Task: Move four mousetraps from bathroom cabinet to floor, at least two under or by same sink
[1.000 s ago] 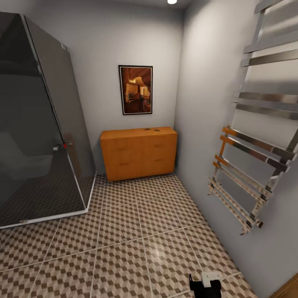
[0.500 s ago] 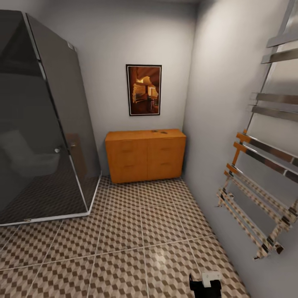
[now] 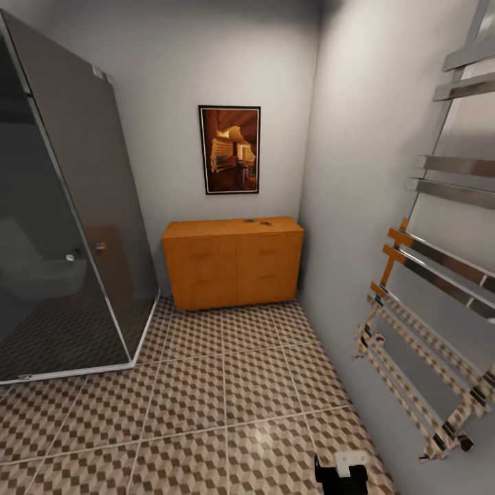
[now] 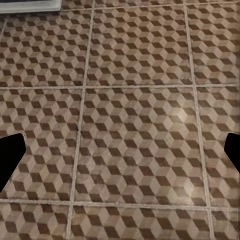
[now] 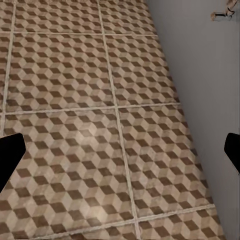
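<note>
The robot stands in the bathroom and looks toward the far wall. The cabinet (image 3: pixel 232 262), an orange-brown chest of drawers, stands against that wall at about 12 o'clock in the head view, in the corner between the back wall and the wall on the right side. On its flat top, toward the right end, lie some small dark things (image 3: pixel 257 222); they are too small to tell whether they are the mousetraps. Above the cabinet hangs a framed picture (image 3: pixel 229 149) in warm brown colours.

At 9 o'clock stands a shower cabin (image 3: pixel 62 227) with dark glass walls and a small round knob on its door. At 3 o'clock a chrome towel rail (image 3: pixel 433 275) is fixed to the right wall. The bathroom floor (image 3: pixel 206 399), with its brown and beige cube pattern, spreads between the robot and the cabinet.

At 5 o'clock, at the lowest edge of the head view, a black and white part of the robot (image 3: pixel 342 471) shows.

In the left wrist view the left hand (image 4: pixel 120 155) is spread wide, its two dark fingertips apart over the floor tiles. The right hand (image 5: pixel 120 152) is spread the same way, over the tiles just beside the grey wall.
</note>
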Motion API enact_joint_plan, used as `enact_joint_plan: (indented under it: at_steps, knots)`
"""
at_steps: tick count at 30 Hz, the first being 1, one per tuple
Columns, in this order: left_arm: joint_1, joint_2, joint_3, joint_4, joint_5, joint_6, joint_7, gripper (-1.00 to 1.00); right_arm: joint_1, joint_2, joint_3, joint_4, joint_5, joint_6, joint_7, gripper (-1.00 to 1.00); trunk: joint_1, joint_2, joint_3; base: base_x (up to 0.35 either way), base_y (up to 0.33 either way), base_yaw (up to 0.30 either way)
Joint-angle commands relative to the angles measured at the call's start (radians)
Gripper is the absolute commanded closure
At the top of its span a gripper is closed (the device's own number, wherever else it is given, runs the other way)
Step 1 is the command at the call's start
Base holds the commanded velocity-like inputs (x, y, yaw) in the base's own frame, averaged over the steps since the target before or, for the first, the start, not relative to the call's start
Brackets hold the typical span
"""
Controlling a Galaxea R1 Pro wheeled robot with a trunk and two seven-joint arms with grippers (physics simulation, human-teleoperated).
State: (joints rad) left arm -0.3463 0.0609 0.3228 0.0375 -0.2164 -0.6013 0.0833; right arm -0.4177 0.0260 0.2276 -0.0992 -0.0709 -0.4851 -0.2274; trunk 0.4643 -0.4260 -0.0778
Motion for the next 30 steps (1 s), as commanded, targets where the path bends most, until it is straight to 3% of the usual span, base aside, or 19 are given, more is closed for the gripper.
enact_joint_plan:
  at_steps: [1,10,21,30]
  knots:
    - [-0.002,0.0,0.002,0.004,-0.011,-0.006,0.009,-1.0,-0.001,0.0,0.009,0.001,-0.007,-0.003,-0.004,-1.0,0.001,-0.002,-0.002,0.234,-0.214,0.0]
    - [-0.002,0.0,0.002,0.004,-0.011,-0.006,0.009,-1.0,-0.001,0.0,0.009,0.001,-0.007,-0.002,-0.004,-1.0,0.001,-0.002,-0.002,0.248,-0.142,0.0]
    - [-0.002,0.0,0.002,0.004,-0.011,-0.006,0.009,-1.0,0.0,0.0,0.009,0.001,-0.006,-0.003,-0.003,-1.0,0.001,-0.002,-0.002,0.221,-0.019,0.005]
    - [-0.002,0.0,0.002,0.004,-0.011,-0.006,0.009,-1.0,0.0,-0.001,0.009,0.001,-0.007,-0.002,-0.004,-1.0,0.001,-0.002,-0.002,0.095,-0.001,0.183]
